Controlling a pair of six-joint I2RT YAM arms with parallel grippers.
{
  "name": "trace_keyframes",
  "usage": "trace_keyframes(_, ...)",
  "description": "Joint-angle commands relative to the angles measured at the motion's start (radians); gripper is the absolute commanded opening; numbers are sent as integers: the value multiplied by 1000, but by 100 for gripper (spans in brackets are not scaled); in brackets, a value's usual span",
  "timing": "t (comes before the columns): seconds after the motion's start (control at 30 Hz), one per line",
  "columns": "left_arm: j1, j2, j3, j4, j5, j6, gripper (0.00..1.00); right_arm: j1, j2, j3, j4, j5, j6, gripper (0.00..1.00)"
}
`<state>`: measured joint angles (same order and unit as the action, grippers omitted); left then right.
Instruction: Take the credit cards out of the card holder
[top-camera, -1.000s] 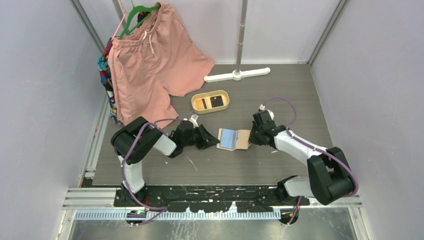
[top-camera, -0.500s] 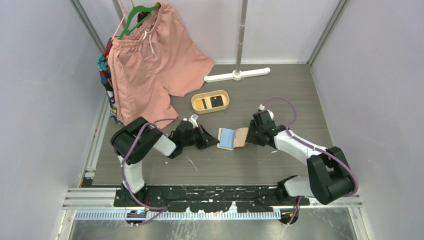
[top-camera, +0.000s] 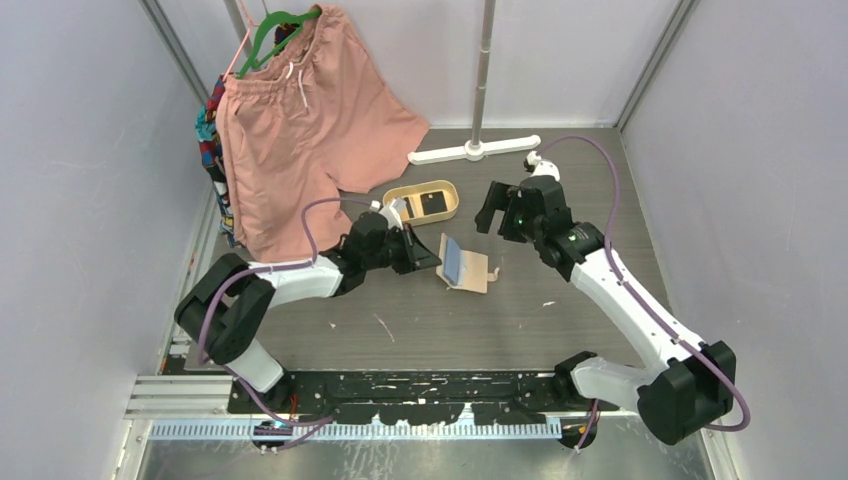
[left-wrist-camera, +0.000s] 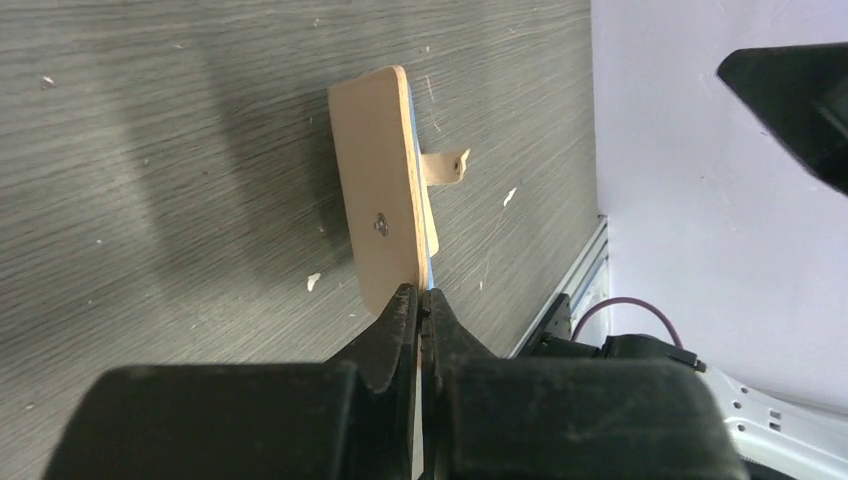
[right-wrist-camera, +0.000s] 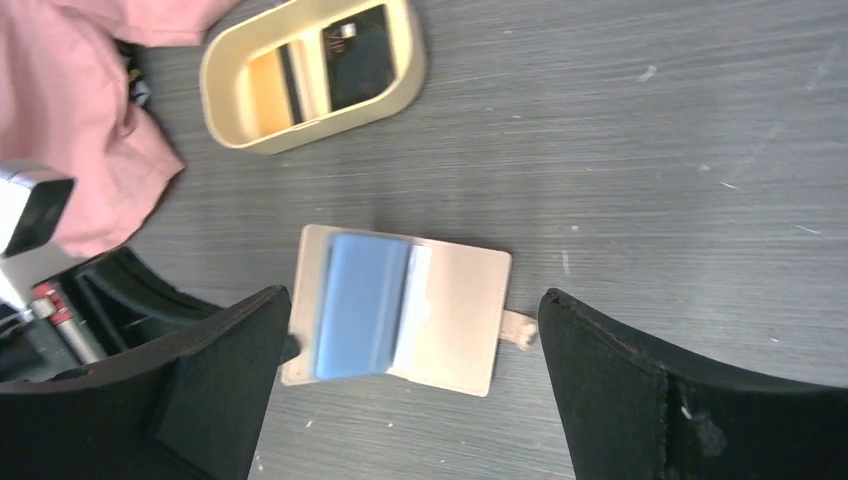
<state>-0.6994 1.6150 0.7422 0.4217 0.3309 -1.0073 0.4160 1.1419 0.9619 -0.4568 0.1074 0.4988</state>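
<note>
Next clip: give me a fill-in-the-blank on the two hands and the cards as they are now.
1. The left hand is ___ on the card holder's edge.
2. The right hand hovers apart from it, jaws ___.
3. The credit card showing inside the holder is ___.
4. The oval tray holds ___ cards.
Missing words: shut; open; blue; two.

Grey wood-grain bench (top-camera: 560, 330), marked with small white flecks. Resting on it: an oval tan tray (top-camera: 421, 219) toward the rear, a white stand base (top-camera: 475, 151) behind that, and the opened card holder (top-camera: 474, 273) mid-bench, one flap flat, the other raised.
</note>
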Motion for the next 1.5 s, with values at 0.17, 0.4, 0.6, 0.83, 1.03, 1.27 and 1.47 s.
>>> trace_keyframes(0.17, -2, -35, -6, -96, -26, 76, 0, 140, 122, 25, 93, -23, 51, 99)
trace_keyframes(0.4, -2, -30, -14, -95, -41, 72, 0, 177, 238, 2, 218, -55, 71, 93)
trace_keyframes(0.6, -6, -6, -19, -71, -43, 53, 0, 213, 338, 41, 216, -51, 54, 91)
trace_keyframes(0.83, -7, 7, -21, -70, -48, 53, 0, 224, 393, 27, 205, -48, 46, 91)
trace_keyframes(1.03, -6, 19, -21, -73, -52, 55, 0, 248, 424, 23, 163, 7, 10, 91)
trace_keyframes(1.27, -7, 28, -23, -70, -56, 56, 0, 250, 457, 10, 146, 14, -7, 91)
trace_keyframes(1.47, -7, 22, -32, -83, -70, 61, 0, 254, 479, -6, 106, 38, -32, 91)
